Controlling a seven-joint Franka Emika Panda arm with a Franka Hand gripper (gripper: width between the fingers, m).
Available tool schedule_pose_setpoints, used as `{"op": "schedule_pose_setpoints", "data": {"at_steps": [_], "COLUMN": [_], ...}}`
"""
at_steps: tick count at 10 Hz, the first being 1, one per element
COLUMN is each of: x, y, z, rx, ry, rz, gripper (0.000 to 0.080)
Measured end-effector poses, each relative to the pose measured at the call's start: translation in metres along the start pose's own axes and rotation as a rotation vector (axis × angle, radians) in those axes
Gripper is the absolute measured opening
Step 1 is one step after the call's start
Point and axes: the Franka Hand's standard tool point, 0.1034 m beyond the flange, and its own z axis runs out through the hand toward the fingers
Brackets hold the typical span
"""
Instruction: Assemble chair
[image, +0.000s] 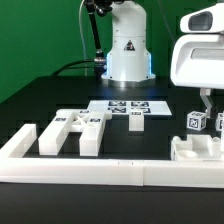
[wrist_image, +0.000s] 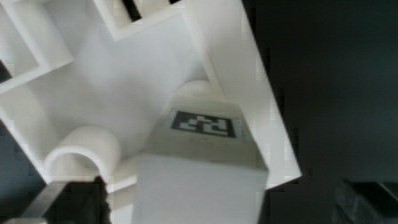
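Pincer (image: 205, 106) spread wide, over tagged white chair part (wrist_image: 196, 80)

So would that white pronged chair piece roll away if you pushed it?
Probably not: the pronged piece lies flat with square edges, so it would likely slide, not roll. It looks like thick hard plastic, so it probably won't bend.

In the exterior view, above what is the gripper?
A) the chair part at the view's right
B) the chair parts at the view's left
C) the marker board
A: the gripper is above the chair part at the exterior view's right.
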Motion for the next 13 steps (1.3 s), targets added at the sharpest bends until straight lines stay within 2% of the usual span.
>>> {"op": "schedule_pose_setpoints", "data": {"at_steps": [2, 6, 11, 13], "x": [-0.003, -0.003, -0.001, -0.001], "y": [-0.005, -0.002, 0.004, 0.005], "z": [0.0, 0.001, 0.003, 0.003], "rx": [-0.01, -0.011, -0.016, -0.018], "ry": [0.001, -0.004, -0.006, -0.006], "rz": [-0.307, -0.667, -0.993, -1.024], "gripper": [0.0648, 0.0649, 0.0649, 0.0649]}}
